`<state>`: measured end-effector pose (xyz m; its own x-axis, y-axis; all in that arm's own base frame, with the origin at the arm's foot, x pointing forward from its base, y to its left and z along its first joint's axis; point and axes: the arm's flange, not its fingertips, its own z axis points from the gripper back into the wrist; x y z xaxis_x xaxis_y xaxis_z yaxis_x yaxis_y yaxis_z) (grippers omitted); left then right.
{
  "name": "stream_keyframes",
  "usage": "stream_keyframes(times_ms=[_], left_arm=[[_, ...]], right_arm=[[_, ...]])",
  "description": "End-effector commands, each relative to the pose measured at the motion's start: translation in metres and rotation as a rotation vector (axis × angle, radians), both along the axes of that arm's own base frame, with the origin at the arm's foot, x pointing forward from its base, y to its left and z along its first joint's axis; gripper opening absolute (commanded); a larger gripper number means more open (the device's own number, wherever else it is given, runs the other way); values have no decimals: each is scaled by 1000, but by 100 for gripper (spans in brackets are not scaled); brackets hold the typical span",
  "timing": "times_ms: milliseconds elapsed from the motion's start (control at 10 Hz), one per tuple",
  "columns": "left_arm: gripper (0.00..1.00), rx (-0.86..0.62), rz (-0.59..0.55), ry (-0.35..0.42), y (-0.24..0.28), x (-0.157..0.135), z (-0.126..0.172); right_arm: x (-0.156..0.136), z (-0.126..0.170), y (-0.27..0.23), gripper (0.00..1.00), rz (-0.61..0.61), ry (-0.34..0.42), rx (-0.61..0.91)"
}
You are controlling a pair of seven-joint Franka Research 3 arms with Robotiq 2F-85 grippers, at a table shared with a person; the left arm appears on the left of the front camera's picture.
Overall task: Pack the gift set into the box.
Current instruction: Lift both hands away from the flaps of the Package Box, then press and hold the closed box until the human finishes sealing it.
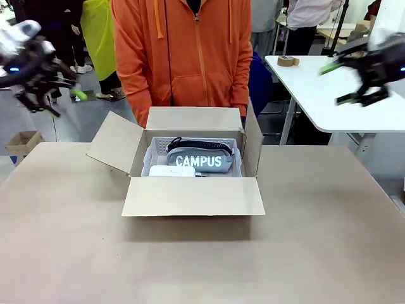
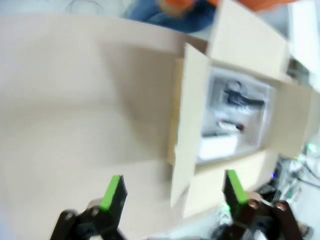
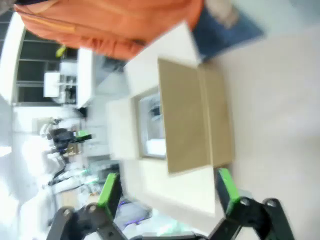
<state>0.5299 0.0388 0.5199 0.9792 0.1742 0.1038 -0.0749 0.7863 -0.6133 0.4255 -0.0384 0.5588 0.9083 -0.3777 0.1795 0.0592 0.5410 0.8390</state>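
The box (image 1: 193, 196) stands open in the middle of the table, all four flaps spread. Inside it lies the gift set: a grey "CAMPUS" pouch (image 1: 198, 160) and a flat white pack (image 1: 172, 171) resting in a pale perforated tray (image 1: 155, 149). My left gripper (image 1: 60, 100) hangs open, high at the far left, well away from the box. My right gripper (image 1: 338, 82) is open and high at the far right. From above, the left wrist view has the left gripper (image 2: 173, 192) open away from the box (image 2: 187, 125), and the right gripper (image 3: 167, 192) is open away from the box (image 3: 187, 120).
A person in an orange hoodie (image 1: 183, 57) stands right behind the box at the far edge. A white table (image 1: 329, 95) with a tape roll (image 1: 288, 61) is at the back right. A small brown carton (image 1: 22, 142) sits on the floor at the left.
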Motion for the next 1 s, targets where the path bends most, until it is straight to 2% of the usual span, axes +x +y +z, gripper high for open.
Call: stream_keyframes(times_ms=[0,100,200,300,900], left_arm=[[100,-479,-144,92,71,-16,-58],[100,-689,-129,89,88,-7,-88],[100,-810,-61,90,97,-6,-98],[100,-341,-51,-39,80,-31,-44],[100,-341,-51,-39,80,-31,-44]], right_arm=[[1,-59,-71,100,23,183,258],[0,-85,-95,100,-8,193,385],[5,-105,-95,100,-104,259,400],[-30,-42,-84,100,9,106,298],[-30,-42,-84,100,9,106,298]])
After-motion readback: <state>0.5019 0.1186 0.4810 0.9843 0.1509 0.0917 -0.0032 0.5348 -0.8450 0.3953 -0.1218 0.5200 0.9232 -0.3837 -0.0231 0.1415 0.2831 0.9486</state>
